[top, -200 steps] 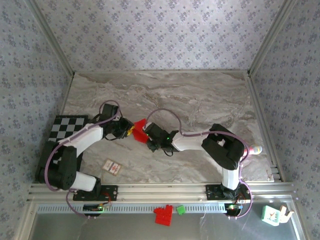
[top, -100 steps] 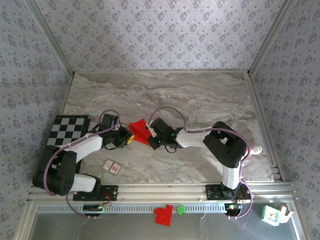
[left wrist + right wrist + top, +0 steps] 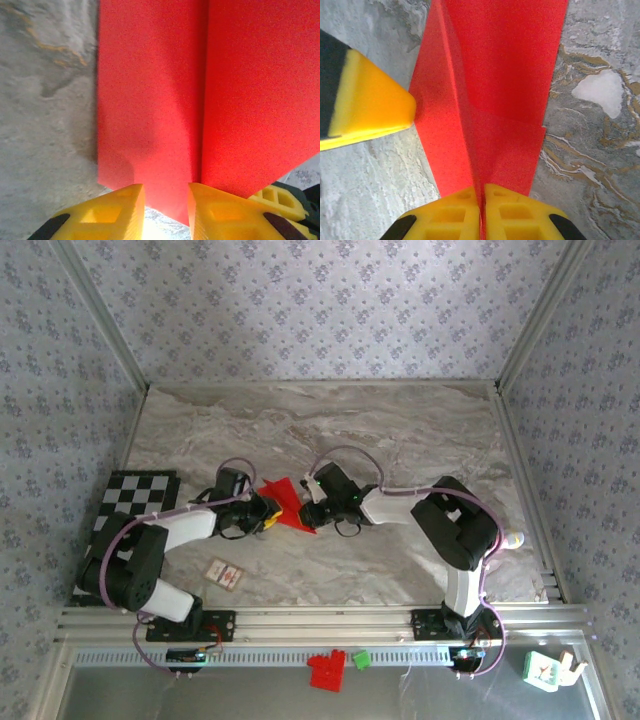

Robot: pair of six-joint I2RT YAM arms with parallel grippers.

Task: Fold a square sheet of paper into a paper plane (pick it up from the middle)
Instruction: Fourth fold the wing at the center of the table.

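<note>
1. The red paper (image 3: 283, 496) lies mid-worktop (image 3: 400, 430), btwn the two arms. It's creased into a narrower angular shape w/ a raised centre ridge. We judge the folding partway done, no finished dart yet.
2. The right gripper (image 3: 483, 200) is clamped tight on that ridge at one end of the red paper. We read it as an anchor, so the sheet can't slide or spring open while the other side gets worked.
3. The left gripper (image 3: 166, 205) faces it from the opposite side, jaws narrow but w/ a visible gap. A corner of the red paper pokes into the gap; nothing looks pinched.
4. In the right wrist view, one left fingertip (image 3: 395, 107) touches the paper's edge, prob. lined up to press or nip a flap.
5. The flaps either side of the ridge lie flat or nearly so on the worktop, which gives a firm bed for sharpening a crease.
6. Risk, as we judge it: the paper is thin, so a push w/o the anchor would skew the fold. Edges need matching before any pressing.
</note>
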